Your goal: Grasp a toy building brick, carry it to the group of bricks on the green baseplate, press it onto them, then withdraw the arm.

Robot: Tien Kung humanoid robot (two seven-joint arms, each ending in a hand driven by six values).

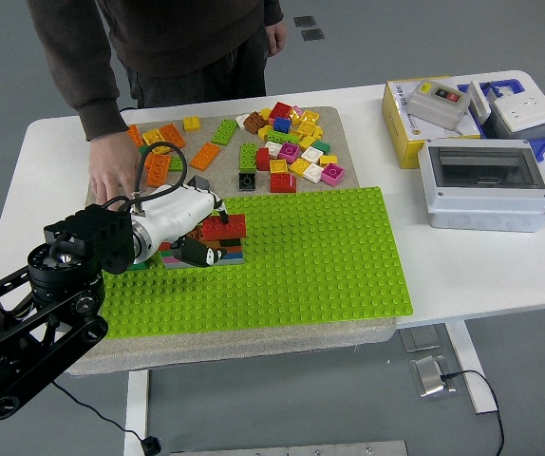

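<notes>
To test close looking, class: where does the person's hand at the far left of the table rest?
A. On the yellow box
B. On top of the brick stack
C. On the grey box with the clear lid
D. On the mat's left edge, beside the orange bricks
D: the person's hand lies flat on the mat at its left edge, next to the orange bricks, just behind the robot's left hand.
</notes>
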